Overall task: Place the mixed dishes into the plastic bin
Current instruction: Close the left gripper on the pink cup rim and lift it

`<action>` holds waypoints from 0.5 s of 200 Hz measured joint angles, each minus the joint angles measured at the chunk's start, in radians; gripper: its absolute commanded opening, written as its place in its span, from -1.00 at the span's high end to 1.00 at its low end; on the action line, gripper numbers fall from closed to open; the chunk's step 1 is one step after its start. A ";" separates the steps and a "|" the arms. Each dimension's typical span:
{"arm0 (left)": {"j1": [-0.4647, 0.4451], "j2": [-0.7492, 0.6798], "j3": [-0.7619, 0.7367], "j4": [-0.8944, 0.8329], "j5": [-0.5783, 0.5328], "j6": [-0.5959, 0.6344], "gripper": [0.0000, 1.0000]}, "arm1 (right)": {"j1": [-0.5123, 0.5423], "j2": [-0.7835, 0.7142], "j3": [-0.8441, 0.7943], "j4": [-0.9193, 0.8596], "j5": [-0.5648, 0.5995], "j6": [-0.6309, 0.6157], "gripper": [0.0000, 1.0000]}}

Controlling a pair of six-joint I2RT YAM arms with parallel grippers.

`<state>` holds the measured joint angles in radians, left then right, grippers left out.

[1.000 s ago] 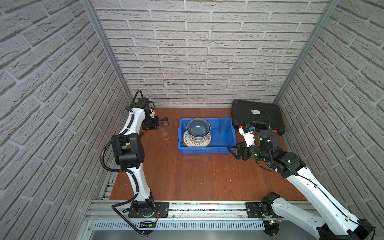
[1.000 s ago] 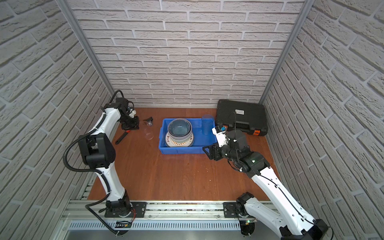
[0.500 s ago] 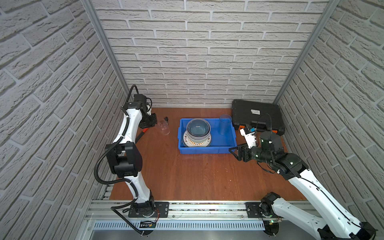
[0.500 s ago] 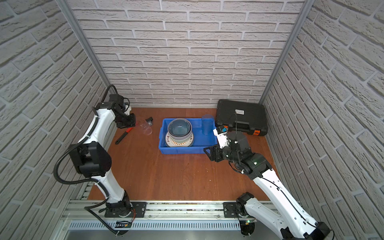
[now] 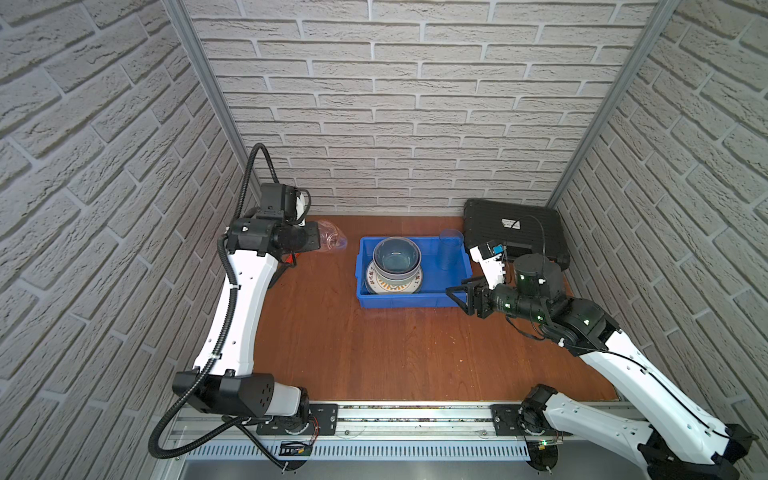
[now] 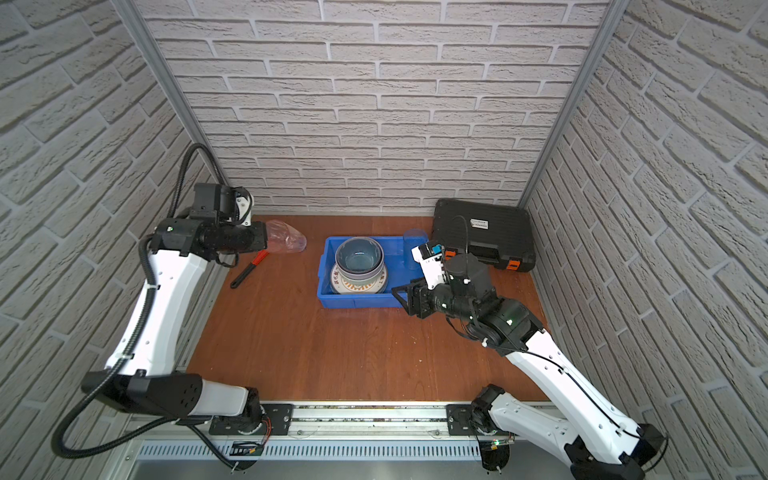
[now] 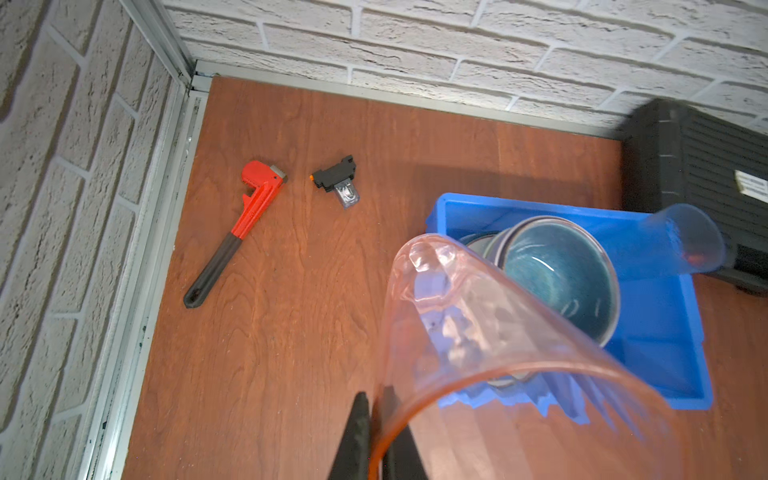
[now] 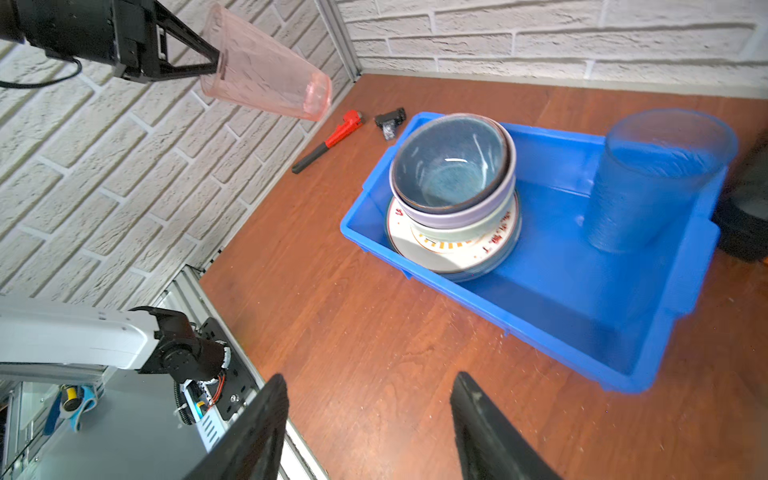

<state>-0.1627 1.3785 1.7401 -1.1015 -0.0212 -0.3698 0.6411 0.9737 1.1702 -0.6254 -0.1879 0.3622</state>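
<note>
My left gripper (image 7: 376, 411) is shut on the rim of a translucent pinkish tumbler (image 7: 478, 332), which hangs tilted in the air to the left of the blue plastic bin (image 5: 411, 302). Both top views show this tumbler (image 6: 286, 237) off the table. Inside the bin a dark blue bowl (image 8: 451, 162) nests in a lavender bowl on a stack of plates. A bluish tumbler (image 8: 652, 178) stands upright in the bin's back right corner. My right gripper (image 8: 370, 382) is open and empty, high by the bin's front right corner (image 5: 455, 299).
A red wrench (image 7: 241, 224) and a small black part (image 7: 336, 180) lie on the wooden table near the back left corner. The black tool case (image 5: 515, 232) sits behind the bin at the back right. Brick walls close three sides.
The left arm has raised the pinkish tumbler off the table and swung it up beside the bin. The right gripper has narrowed a little and stayed near the bin's corner.
</note>
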 measured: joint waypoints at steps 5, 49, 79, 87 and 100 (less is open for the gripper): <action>-0.023 -0.016 -0.006 -0.003 -0.017 -0.009 1.00 | 0.015 0.014 0.014 0.007 0.005 -0.001 -0.25; -0.259 -0.104 -0.050 -0.002 -0.175 -0.095 1.00 | 0.154 0.155 0.136 0.063 0.079 -0.008 -0.20; -0.452 -0.131 -0.082 0.017 -0.312 -0.156 1.00 | 0.233 0.245 0.204 0.113 0.135 -0.011 -0.20; -0.504 -0.132 -0.090 0.025 -0.351 -0.171 1.00 | 0.249 0.268 0.221 0.124 0.151 -0.011 -0.20; -0.583 -0.130 -0.110 0.044 -0.414 -0.197 1.00 | 0.274 0.301 0.241 0.147 0.176 -0.011 -0.20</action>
<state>-0.7460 1.2480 1.6299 -1.0576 -0.4355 -0.5667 0.9154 1.2743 1.4117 -0.4786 -0.0116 0.3508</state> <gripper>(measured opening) 0.082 0.601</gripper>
